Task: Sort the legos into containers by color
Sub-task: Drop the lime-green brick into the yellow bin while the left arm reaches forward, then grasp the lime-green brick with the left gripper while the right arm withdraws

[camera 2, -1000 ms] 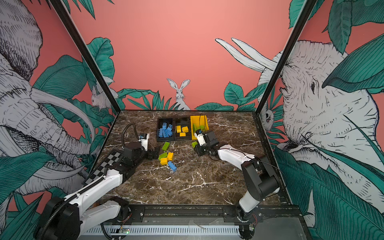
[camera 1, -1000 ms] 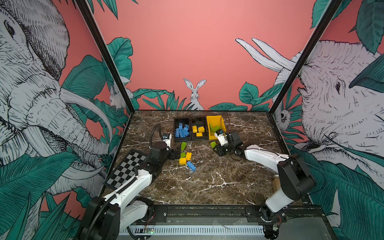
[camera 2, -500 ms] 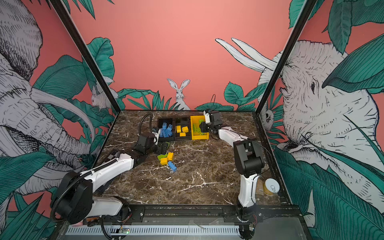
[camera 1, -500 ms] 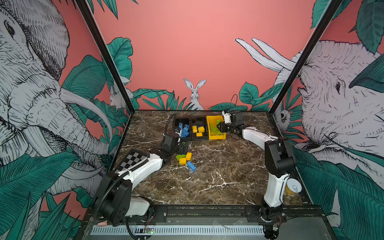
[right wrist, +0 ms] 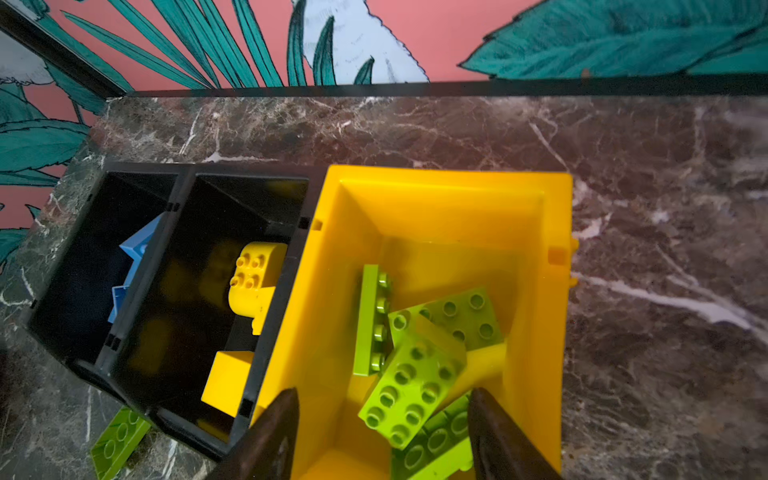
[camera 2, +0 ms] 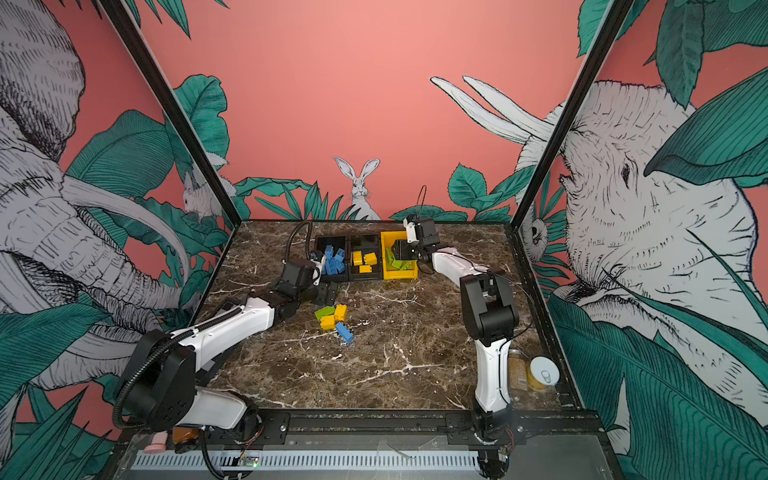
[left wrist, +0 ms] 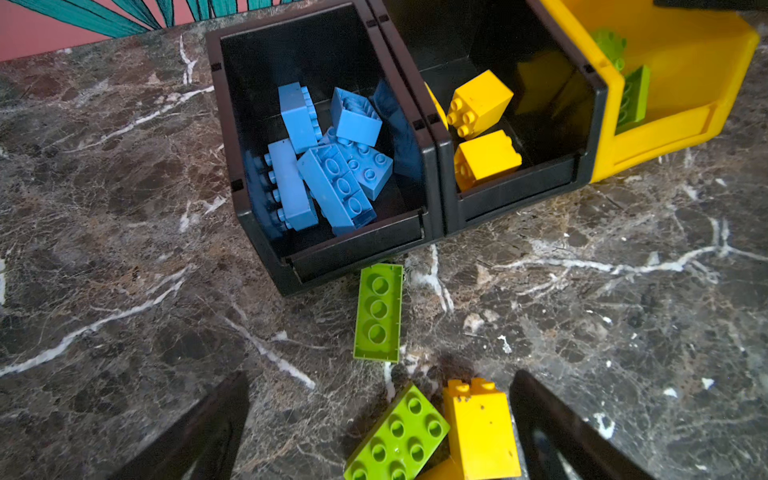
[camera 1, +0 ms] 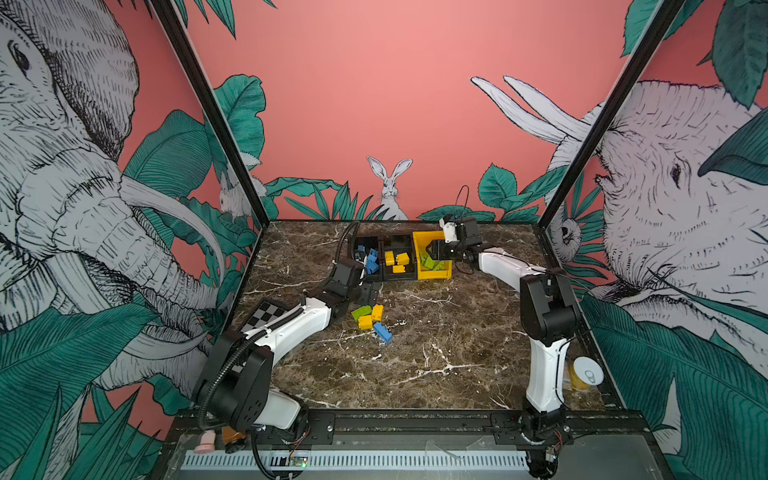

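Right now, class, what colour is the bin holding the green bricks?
Yellow bin, clearest in right wrist view.

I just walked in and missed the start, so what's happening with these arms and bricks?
Two robot arms are sorting Lego bricks by color. The right gripper hangs open over the yellow bin, which holds green bricks. The left gripper, also open, hovers above bricks not yet sorted on the table, among them a long green brick, a yellow brick and a blue brick. The outer black bin holds blue bricks, the middle black bin yellow bricks.
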Controlling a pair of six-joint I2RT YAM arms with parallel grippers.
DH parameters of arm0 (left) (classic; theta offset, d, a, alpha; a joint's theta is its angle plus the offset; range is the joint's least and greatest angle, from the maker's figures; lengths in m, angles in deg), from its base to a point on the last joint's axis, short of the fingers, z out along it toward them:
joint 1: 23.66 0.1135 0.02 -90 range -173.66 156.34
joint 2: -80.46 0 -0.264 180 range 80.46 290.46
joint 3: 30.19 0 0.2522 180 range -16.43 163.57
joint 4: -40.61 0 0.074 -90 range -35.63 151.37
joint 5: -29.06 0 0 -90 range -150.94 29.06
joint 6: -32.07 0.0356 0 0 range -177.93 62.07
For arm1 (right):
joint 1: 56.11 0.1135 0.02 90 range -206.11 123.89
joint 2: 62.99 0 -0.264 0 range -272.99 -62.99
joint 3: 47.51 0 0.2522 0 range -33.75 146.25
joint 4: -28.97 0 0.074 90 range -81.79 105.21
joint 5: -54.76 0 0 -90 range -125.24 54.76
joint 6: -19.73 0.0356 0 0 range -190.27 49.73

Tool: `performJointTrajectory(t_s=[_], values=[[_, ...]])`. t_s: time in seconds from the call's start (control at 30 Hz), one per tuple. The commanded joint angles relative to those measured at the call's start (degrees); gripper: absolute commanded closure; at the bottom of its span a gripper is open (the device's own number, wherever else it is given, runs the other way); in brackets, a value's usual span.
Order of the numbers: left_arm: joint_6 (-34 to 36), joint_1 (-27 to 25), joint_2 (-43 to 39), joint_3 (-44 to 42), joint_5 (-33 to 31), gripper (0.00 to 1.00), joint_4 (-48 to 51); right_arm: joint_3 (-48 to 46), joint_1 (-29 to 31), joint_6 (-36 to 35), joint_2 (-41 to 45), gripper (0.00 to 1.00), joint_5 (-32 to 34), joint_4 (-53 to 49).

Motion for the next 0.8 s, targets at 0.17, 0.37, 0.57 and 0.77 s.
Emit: performJointTrajectory(t_s=[0.17, 0.37, 0.57, 0.77], values=[[0.7, -0.1, 4.0, 4.2, 0.3, 0.08, 6.0, -16.0, 0.0, -4.8, 18.5, 0.29, 1.6, 6.2], [1.7, 0.1, 9.8, 7.8, 1.6, 0.13, 7.2, -32.6, -0.4, -3.6, 35.6, 0.28, 1.0, 11.6], [3.5, 0.1, 16.6, 12.1, 2.6, 0.16, 8.9, -46.0, -0.8, -2.9, 46.4, 0.26, -2.8, 19.3], [3.9, 0.3, 19.6, 12.8, 0.9, 0.17, 9.4, -53.3, -0.9, -3.8, 52.1, 0.19, -0.1, 23.8]])
